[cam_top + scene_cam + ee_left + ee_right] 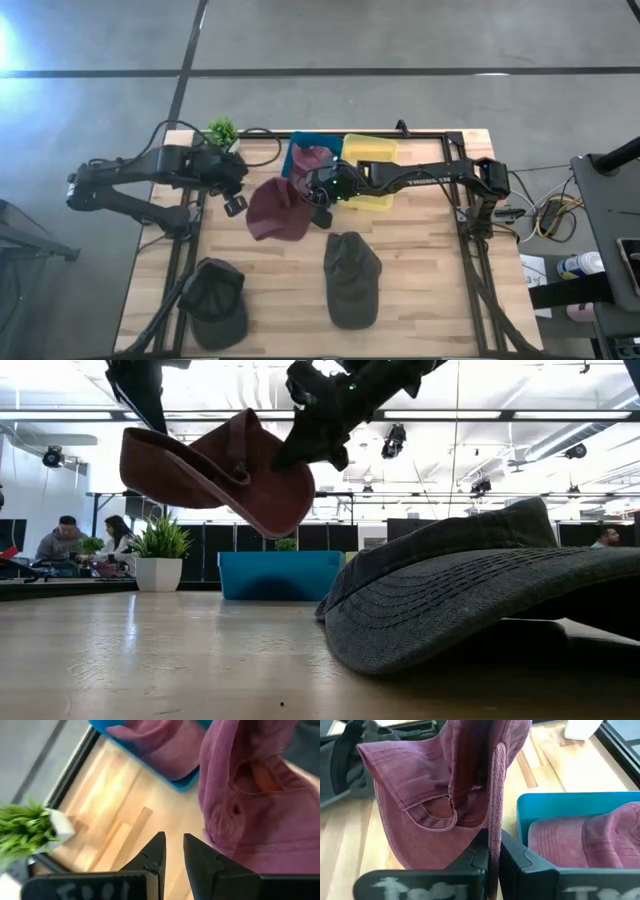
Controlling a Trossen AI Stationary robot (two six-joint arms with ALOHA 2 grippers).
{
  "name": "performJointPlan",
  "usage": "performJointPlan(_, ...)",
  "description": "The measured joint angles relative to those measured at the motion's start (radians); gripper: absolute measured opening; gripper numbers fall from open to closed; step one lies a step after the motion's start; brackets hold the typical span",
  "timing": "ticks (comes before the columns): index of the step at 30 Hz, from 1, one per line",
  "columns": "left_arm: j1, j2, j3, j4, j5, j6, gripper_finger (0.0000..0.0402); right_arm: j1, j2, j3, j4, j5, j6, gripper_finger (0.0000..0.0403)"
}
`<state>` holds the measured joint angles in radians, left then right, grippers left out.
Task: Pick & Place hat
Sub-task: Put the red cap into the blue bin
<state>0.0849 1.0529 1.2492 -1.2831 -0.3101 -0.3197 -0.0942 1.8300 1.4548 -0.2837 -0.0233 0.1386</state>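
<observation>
Right gripper (494, 851) clamped on the edge of the maroon hat (440, 790), fabric pinched between both fingers; hat hangs off the table, clear in the low view, where it floats above the wood with its crown sagging down (215, 470). High view: right gripper (322, 192) sits near the table's middle, close to the far edge, with the maroon hat (277, 210) spread just to its left side in that picture; right arm reaches in from the table's right edge, across the yellow bin (370, 172).

Left gripper (172, 851) holds nothing; fingers narrow, a slim gap between them; tips point at bare wood beside the hanging maroon hat (260, 805), not touching it. High view: left gripper (235, 203) just left of the hat, arm coming from the table's left edge.

Blue bin (305, 150) at the far edge, beside the yellow bin; a second maroon hat (585, 840) lies inside it, seen in both wrist views.

Small potted plant (222, 131) at the far edge, left of the blue bin. Nearer side of the table (420, 270): an olive-grey hat (352, 278) about centre, a dark hat (215, 298) toward the left corner; both flat on the wood, well apart from the grippers.

Low view: people seated in the room behind (65, 540).
</observation>
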Motion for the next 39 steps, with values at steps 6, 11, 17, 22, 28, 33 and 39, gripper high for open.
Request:
performJointPlan(6, 0.0, -0.001, -0.049, 0.113, 0.066, -0.009, 0.0068, 0.002, -0.024, 0.0, 0.012, -0.001, -0.019, 0.0013)
performJointPlan(11, 0.001, 0.018, -0.078, 0.101, 0.061, -0.016, 0.011, 0.01, -0.024, 0.0, 0.0, -0.003, -0.011, 0.0013)
performJointPlan(17, 0.001, 0.012, -0.078, 0.105, 0.065, -0.027, 0.0157, 0.017, -0.024, 0.0, -0.005, -0.003, -0.011, 0.0013)
performJointPlan(22, -0.001, 0.005, -0.078, 0.113, 0.169, -0.014, 0.0163, 0.017, -0.023, 0.0, -0.005, -0.003, -0.011, 0.0013)
performJointPlan(28, -0.002, -0.033, -0.078, 0.119, 0.235, 0.023, 0.0163, 0.017, -0.023, 0.0, -0.005, -0.003, -0.024, 0.0013)
performJointPlan(33, -0.002, -0.045, -0.08, 0.165, 0.244, 0.03, 0.0163, 0.017, -0.023, 0.0, -0.001, -0.003, -0.042, 0.0013)
performJointPlan(39, -0.002, -0.012, -0.127, 0.196, 0.253, 0.072, 0.0163, 0.017, -0.022, 0.0, 0.015, -0.003, -0.046, 0.0013)
